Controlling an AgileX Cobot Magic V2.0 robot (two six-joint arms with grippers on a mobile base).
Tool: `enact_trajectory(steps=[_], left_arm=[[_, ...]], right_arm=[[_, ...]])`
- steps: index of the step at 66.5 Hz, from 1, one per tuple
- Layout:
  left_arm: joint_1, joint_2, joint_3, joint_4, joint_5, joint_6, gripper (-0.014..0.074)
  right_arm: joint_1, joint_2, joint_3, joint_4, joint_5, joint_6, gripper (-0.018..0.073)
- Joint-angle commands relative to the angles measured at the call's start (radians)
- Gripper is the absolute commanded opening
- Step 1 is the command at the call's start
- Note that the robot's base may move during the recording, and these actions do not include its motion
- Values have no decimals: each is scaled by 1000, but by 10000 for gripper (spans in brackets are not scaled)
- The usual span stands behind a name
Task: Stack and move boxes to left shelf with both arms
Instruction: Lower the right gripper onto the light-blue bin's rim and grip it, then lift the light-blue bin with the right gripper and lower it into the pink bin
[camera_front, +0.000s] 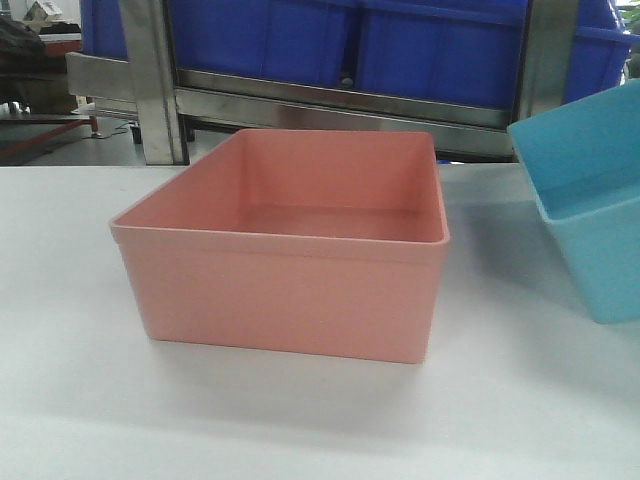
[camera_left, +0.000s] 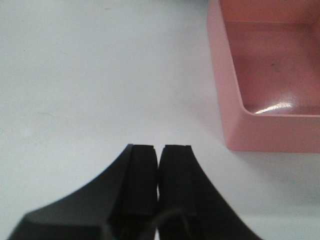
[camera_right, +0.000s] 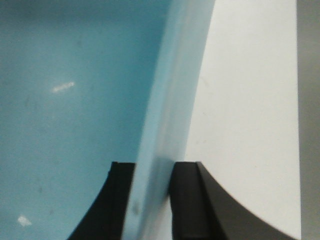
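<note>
Left end effector: clenched, its two black pads pressed together with nothing between them. It hangs over the smooth white tabletop, just beside the pink bin.
Salmon pink rectangular open-top plastic bin: it stands flat on the tabletop, in the middle, empty, well apart from the steel rack bar behind it.
Pink bin, direction: the opening points straight up. We judge that the long axis runs from the front camera toward the rack, but we are not sure.
Light sky blue rectangular open-top plastic bin: at the right, apart from the pink one, tilted with the opening leaning toward it. We cannot tell if its bottom touches the tabletop.
Right end effector: grasping the thin side wall of the blue bin, one pad inside, one outside.
Handling: we expect both bins to be light, stiff and a little slippery. A thin wall may bend, so we would hold near the rim.
Stacking: not yet done.
</note>
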Motion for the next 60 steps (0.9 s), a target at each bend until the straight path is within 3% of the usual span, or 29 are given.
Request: enact_trajectory(steps=[1,14,31,48,60], left_arm=[[1,-3,-26,-5,-69,-2,-9],[1,-3,-26,-24,-69,-2,-9],[1,-3,-26,-30,-69,-2,-9],[1,-3,-26,-30,-70,-2,-9],[1,-3,-26,-30,-77,-2,-9]], right_arm=[[-5,-125,-35,75,-14,16,55],[12,-236,-35,132,69,90,55],[105,-359,-35,134,153,328,55],[327,-405,-35,168,112,542,55],[507,-380,-35,186,-18,579,55]])
